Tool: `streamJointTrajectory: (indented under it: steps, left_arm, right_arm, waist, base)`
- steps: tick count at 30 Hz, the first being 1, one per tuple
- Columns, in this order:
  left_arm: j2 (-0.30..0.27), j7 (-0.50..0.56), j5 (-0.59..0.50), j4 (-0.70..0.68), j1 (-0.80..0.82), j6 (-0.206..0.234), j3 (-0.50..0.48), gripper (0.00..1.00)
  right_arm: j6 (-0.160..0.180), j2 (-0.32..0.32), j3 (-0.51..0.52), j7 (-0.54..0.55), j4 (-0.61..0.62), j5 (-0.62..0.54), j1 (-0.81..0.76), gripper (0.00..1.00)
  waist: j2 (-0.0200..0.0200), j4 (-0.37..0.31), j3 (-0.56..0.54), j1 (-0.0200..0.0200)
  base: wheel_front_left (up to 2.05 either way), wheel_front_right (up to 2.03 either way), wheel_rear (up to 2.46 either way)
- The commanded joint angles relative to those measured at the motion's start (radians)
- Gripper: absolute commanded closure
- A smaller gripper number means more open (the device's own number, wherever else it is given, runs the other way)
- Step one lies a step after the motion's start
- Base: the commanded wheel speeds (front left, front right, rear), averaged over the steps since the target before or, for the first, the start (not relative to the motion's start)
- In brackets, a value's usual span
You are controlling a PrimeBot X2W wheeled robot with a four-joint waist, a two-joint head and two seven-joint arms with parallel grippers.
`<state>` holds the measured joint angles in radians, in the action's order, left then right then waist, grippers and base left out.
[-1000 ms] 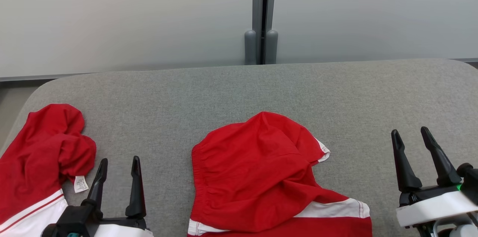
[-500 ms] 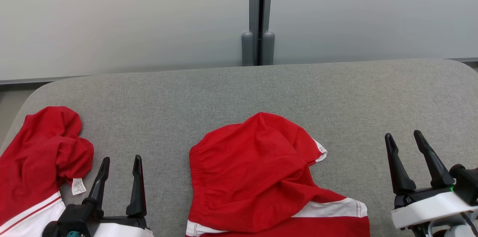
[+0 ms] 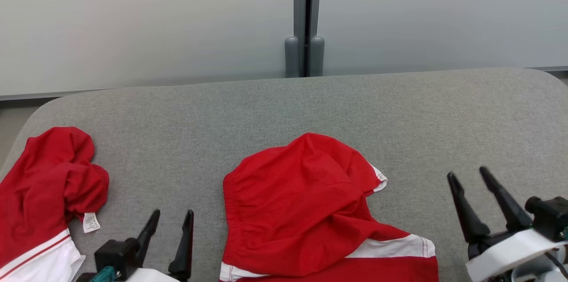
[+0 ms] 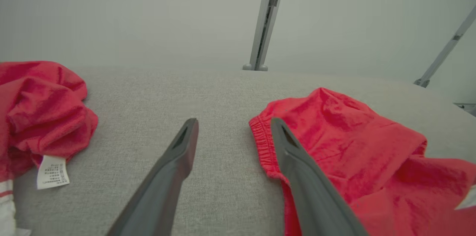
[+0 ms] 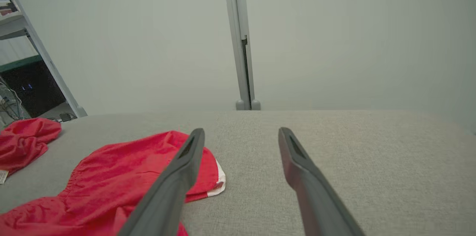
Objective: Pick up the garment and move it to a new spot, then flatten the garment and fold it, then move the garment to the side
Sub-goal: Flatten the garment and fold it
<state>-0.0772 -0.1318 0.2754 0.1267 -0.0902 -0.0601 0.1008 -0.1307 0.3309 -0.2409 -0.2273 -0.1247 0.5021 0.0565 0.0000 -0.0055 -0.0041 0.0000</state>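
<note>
As the left gripper (image 3: 173, 213) and right gripper (image 3: 467, 172) both stand wide open and empty, the task seems hardly begun: the red shorts (image 3: 306, 202) lie crumpled, unfolded, at the middle of the near edge of the bench (image 3: 266, 109)

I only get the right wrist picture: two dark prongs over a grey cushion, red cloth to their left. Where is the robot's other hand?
Observer: The left gripper sits low at the near edge, between two red garments, fingers apart, holding nothing.
Operator: Is that far red lump just plain red?
Observer: No. The left garment ends nearest the robot in a white panel with a red stripe.
Operator: And the big one beside my prongs?
Observer: The middle garment has a white band crossing its near part.
</note>
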Motion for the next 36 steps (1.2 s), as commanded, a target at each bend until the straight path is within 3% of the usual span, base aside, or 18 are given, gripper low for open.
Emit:
streamJointTrajectory:
  steps: [1, 9, 18, 28, 35, 36]
  left_arm:
    - [-0.019, 0.058, 0.013, -0.004, -0.012, -0.011, 0.008, 0.0]
    - [-0.042, 0.315, 0.102, -0.1, -0.051, -0.042, 0.071, 0.0]
    - [-0.083, 0.505, 0.138, -0.162, -0.092, -0.046, 0.116, 0.0]
    - [-0.108, 0.588, 0.144, -0.136, -0.067, -0.054, 0.167, 0.0]
    - [-0.119, 0.586, 0.167, -0.128, -0.048, -0.062, 0.198, 0.0]
    - [-0.119, 0.583, 0.168, -0.125, -0.045, -0.062, 0.199, 0.12]
  right_arm:
    - [0.0, 0.039, -0.029, 0.044, -0.011, 0.046, -0.01, 0.0]
    - [0.0, 0.13, -0.155, 0.248, -0.047, 0.274, -0.047, 0.0]
    - [0.0, 0.141, -0.236, 0.35, -0.088, 0.391, -0.036, 0.0]
    - [0.0, 0.137, -0.271, 0.332, -0.114, 0.409, -0.001, 0.0]
    - [0.0, 0.149, -0.311, 0.311, -0.109, 0.429, 0.022, 0.0]
    - [0.0, 0.151, -0.317, 0.309, -0.11, 0.432, 0.024, 0.01]
  waist:
    - [0.0, -0.002, 0.002, 0.0]
    - [0.0, -0.001, 0.035, 0.0]
    - [0.0, 0.002, 0.048, 0.0]
    - [0.0, -0.001, 0.054, 0.0]
    - [0.0, -0.015, 0.058, 0.0]
    - [0.0, -0.016, 0.059, 0.0]
  base:
    - [0.0, 0.0, 0.0]
    - [0.0, 0.0, 0.0]
    - [0.0, 0.0, 0.0]
    - [0.0, 0.0, 0.0]
    - [0.0, 0.0, 0.0]
    - [0.0, 0.0, 0.0]
